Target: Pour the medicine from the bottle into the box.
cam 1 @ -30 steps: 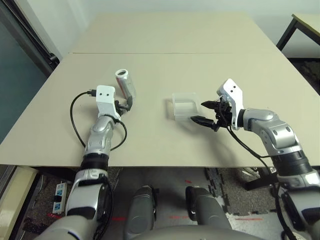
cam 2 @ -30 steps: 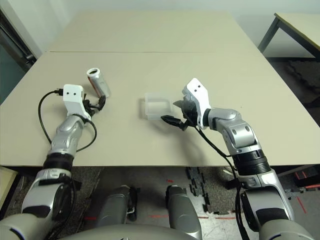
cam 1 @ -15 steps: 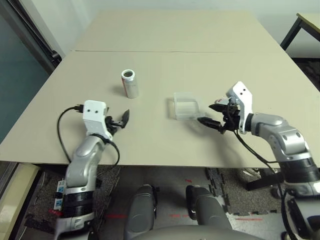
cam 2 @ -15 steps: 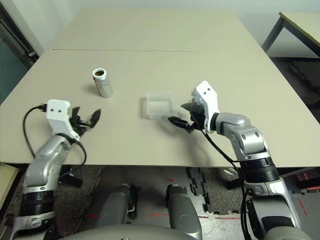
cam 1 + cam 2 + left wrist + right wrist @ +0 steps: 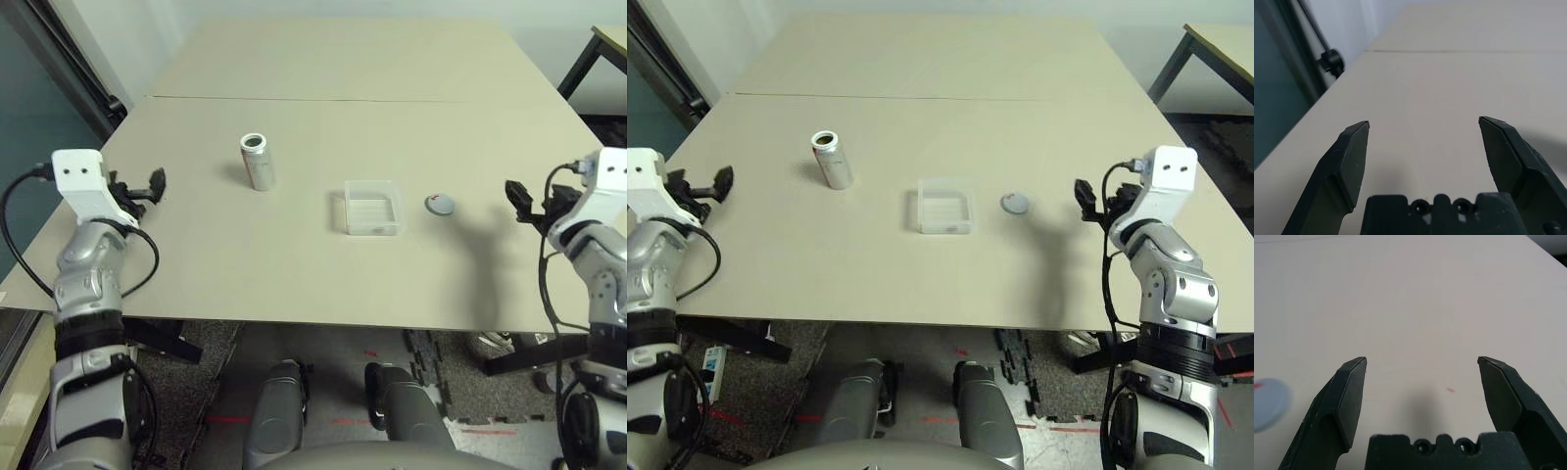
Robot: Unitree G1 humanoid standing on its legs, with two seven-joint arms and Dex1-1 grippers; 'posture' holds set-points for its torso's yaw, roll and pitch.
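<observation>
Two claws are held released and empty at opposite edges of the counter (image 5: pixel 323 59): the left claw (image 5: pixel 1422 147) and the right claw (image 5: pixel 1422 382). Between them, the bottle (image 5: pixel 257 162) is seen upright and uncapped, the box (image 5: pixel 372 208) beside it, a loose grey cap (image 5: pixel 440 205) just beyond.

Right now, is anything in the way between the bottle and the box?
No. The bottle stands open on the table, and only bare tabletop lies between it and the box. The loose cap lies on the box's far side, out of the way.
</observation>
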